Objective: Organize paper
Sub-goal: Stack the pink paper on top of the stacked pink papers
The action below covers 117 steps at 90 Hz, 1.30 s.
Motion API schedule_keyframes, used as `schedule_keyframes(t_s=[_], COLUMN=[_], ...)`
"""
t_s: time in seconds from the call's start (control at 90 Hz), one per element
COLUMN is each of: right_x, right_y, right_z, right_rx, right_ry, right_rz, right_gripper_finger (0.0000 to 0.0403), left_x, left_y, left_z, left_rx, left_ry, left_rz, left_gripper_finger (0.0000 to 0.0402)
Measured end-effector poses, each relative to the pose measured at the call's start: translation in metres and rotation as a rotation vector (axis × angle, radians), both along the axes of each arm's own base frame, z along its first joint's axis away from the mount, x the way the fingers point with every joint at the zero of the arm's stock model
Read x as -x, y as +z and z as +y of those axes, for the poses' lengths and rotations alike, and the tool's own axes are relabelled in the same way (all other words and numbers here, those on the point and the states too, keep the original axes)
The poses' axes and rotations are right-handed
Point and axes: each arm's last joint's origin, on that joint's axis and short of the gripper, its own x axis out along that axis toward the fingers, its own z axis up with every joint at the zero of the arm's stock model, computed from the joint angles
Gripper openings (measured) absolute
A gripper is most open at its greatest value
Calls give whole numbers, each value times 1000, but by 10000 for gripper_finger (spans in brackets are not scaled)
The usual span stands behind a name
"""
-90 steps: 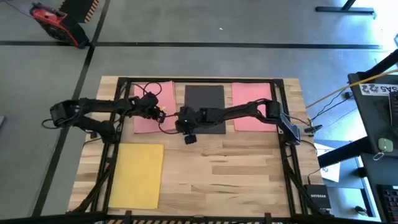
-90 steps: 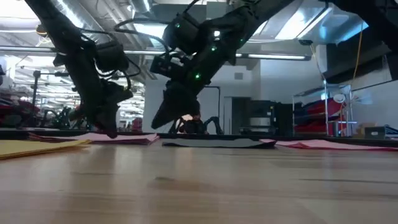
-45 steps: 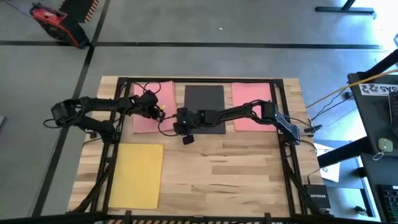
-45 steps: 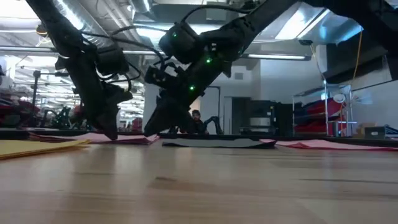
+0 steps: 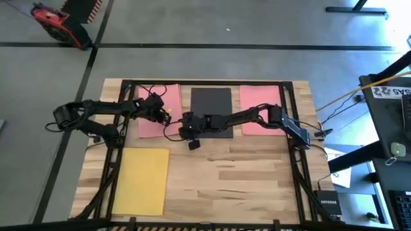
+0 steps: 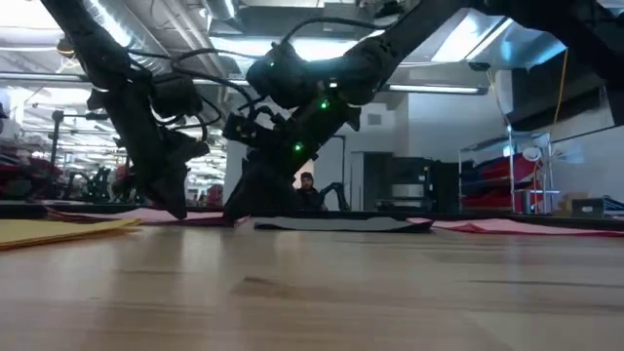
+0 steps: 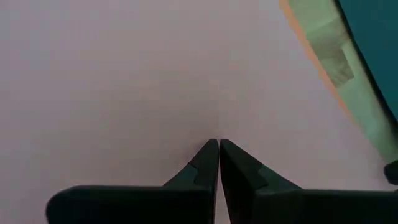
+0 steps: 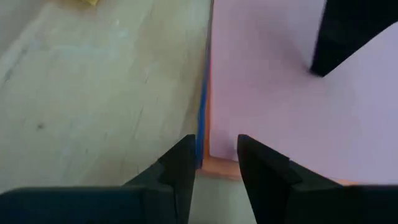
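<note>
A: We start with the bench (image 5: 244, 173), the wooden table top under both arms. Along its far edge we see three sheets in a row: a pink sheet (image 5: 149, 125) toward the far left corner, a black sheet (image 5: 210, 102) in the middle, and a second pink sheet (image 5: 260, 106) toward the far right corner.

B: And we have the yellow sheet (image 5: 141, 181) lying flat at the near left corner, well apart from the other three.

A: Under the left pink sheet we can make out more paper. In the right wrist view an orange sheet (image 8: 219, 166) and a blue sheet (image 8: 202, 118) show as thin strips at its edge.

B: Now the arms. We see the left gripper (image 5: 163, 118) down on the left pink sheet near its right edge. In its wrist view the two fingers (image 7: 200, 167) are pressed together with only a hairline between them, their tips touching the pink surface, with nothing held.

A: The right gripper (image 5: 187, 131) reaches across the black sheet to the near right corner of that same pink stack. Its fingers (image 8: 180, 163) stand slightly parted, straddling the stack's edge, and they hold nothing we can see.
</note>
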Motion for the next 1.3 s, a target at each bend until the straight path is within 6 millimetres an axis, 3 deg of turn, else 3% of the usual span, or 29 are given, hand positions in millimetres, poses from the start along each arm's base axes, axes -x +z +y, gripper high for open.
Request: schedule_keyframes(t_s=[0.133, 0.322, 0.5, 0.733, 0.922, 1.3], right_x=[-1, -1, 0, 5, 11, 31], right_y=[-4, -5, -5, 20, 43, 75], right_z=[0, 0, 0, -4, -7, -9], right_rx=[0, 1, 2, 1, -4, -5], right_ry=[1, -3, -15, -55, -80, -167], right_rz=[-2, 3, 8, -2, 1, 70], right_gripper_finger=[90, 9, 6, 0, 0, 0], left_x=[0, 0, 0, -2, -7, -3], left_y=[0, 0, 0, 3, 21, 86], left_z=[0, -1, -1, -1, 2, 4], left_rx=[1, 3, 3, 23, -27, -219], left_ry=[-1, -4, -4, -23, -31, -51], left_rz=[0, 2, 3, -23, -95, -318], left_gripper_finger=[0, 0, 0, 0, 0, 0])
